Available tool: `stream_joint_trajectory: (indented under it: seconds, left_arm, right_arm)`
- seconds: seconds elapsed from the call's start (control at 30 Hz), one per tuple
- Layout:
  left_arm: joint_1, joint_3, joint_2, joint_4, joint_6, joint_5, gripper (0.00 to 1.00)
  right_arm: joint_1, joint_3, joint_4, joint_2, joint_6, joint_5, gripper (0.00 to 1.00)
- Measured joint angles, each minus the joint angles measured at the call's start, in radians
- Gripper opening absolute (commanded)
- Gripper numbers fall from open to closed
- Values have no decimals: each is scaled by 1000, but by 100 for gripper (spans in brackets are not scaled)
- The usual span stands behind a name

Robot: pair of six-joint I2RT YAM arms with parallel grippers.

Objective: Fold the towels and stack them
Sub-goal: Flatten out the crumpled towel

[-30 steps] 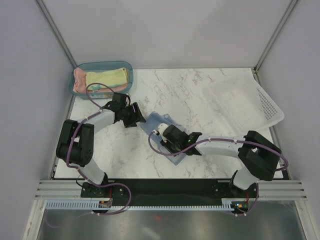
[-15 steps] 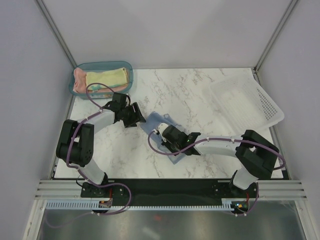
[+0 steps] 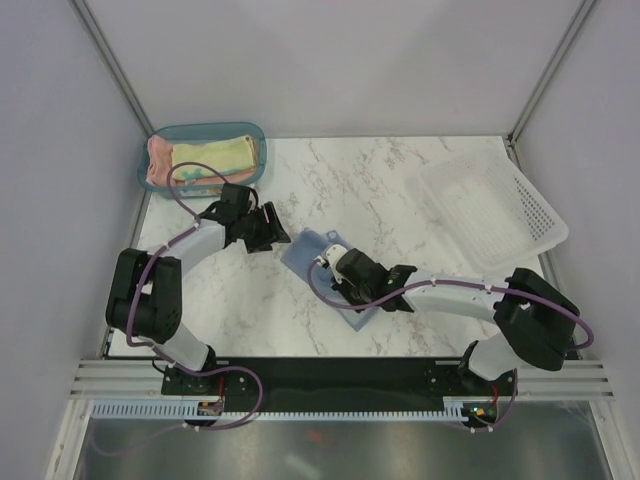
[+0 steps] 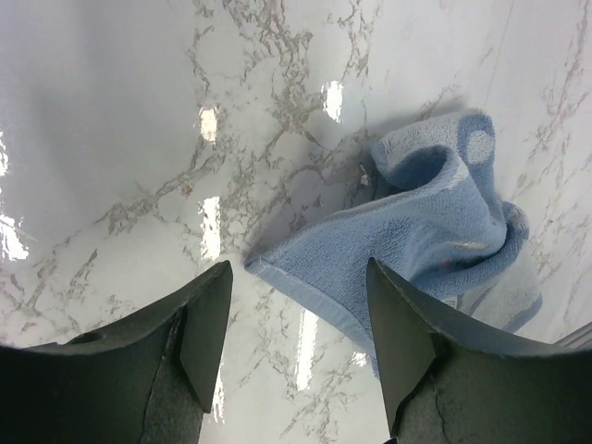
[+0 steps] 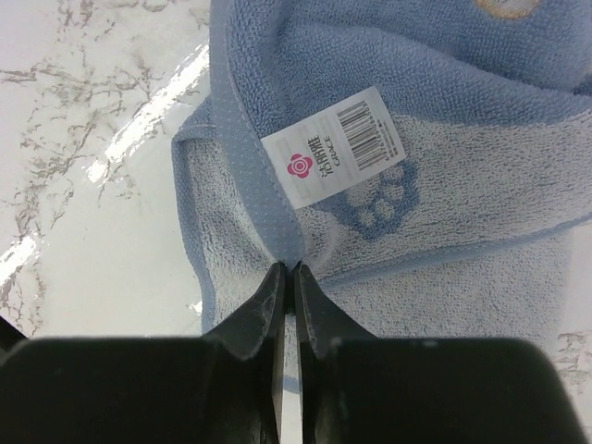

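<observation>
Right jaws stand all but closed, nipping the hemmed edge of the light blue towel (image 5: 444, 305) just below its white label (image 5: 335, 153); left jaws gape wide with nothing in their grip, poised low over a corner of the same towel, which points into the gap between them; whether they touch the cloth I cannot tell. That towel lies rumpled near the middle of the worktop (image 3: 400, 185), one part doubled over on itself, between the two wrists; the worktop is white marble pattern with grey veins, glossy enough to throw back bright patches of light. At its far left corner sits a teal bin (image 3: 160, 137), and in it the salmon-pink towel (image 3: 156, 160) with the pale yellow towel (image 3: 215, 155) lying against it; a white perforated basket (image 3: 530, 215) rests askew at the far right edge. Plain grey walls close in the left, back and right sides, with slanting metal posts in the back corners; a black strip and an aluminium rail run along the near edge, carrying both arm bases.
</observation>
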Motion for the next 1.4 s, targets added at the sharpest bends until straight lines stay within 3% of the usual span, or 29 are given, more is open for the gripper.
stream_joint_trajectory:
  seconds: [0.07, 0.1, 0.17, 0.27, 0.37, 0.77, 1.07, 1.23, 1.4]
  left_arm:
    - [0, -4, -16, -1, 3, 0, 67]
    - [0, -7, -23, -1, 3, 0, 67]
    - [-1, -10, -27, -4, 6, 0, 67]
    - [-1, -10, -27, -13, 6, 0, 67]
    - [-1, -10, -27, -13, 6, 0, 67]
    - [-1, -10, -28, -14, 26, 2, 66]
    - [-65, -29, -75, -15, 72, 20, 64]
    - [-186, -51, -177, -11, 125, 2, 67]
    - [-190, -50, -285, 32, 219, -17, 66]
  right_arm:
    - [-6, -4, 1, 0, 9, -5, 12]
    - [-10, -5, 3, 0, 15, -10, 20]
    - [-14, -10, 13, 0, 32, -21, 23]
    - [-17, -19, 29, 3, 48, -33, 17]
    - [-18, -23, 40, 10, 61, -48, 0]
    - [-51, -22, 39, -7, 113, -63, 0]
    - [-174, 82, -70, -185, 158, -121, 0]
    - [-266, 195, -129, -169, 165, -244, 0]
    - [-436, 362, -144, -64, 177, -372, 0]
